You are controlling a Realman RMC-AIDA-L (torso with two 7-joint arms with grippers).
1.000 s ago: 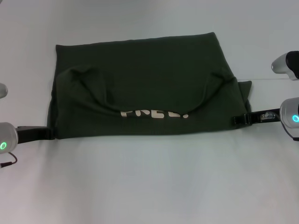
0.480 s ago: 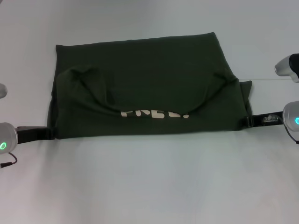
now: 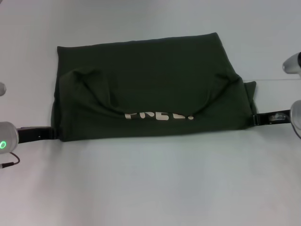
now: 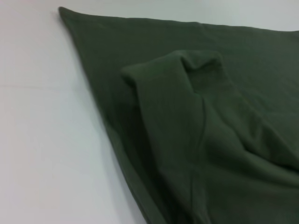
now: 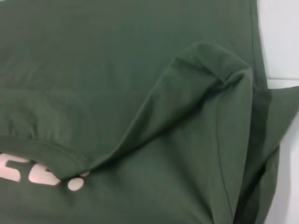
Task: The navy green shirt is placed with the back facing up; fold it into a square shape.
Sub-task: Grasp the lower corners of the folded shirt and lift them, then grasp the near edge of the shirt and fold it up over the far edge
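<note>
Navy green shirt [image 3: 150, 87] lies toward the far edge of the white table [image 3: 150, 188], centred between my arms, already doubled over once: a wide rectangle with the near edge straight and both sleeves turned in over the body. A strip of pale lettering [image 3: 159, 115] peeks out below the neckline curve, so the shirt carries a print after all. I judge the first fold complete; what remains is at least one crosswise fold, left over right or the reverse, since the shape is still clearly wider than deep, not square. My left gripper [image 3: 40, 133] sits at the near-left corner of the cloth, my right gripper [image 3: 268, 118] just off the near-right corner; I cannot tell from any view whether either is released or still pinching fabric. Change against the earlier frames: right gripper has drawn outward toward the right table edge, away from the hem; the right sleeve corner has relaxed slightly. Left gripper nearly unchanged, shifted inward only a little.
</note>
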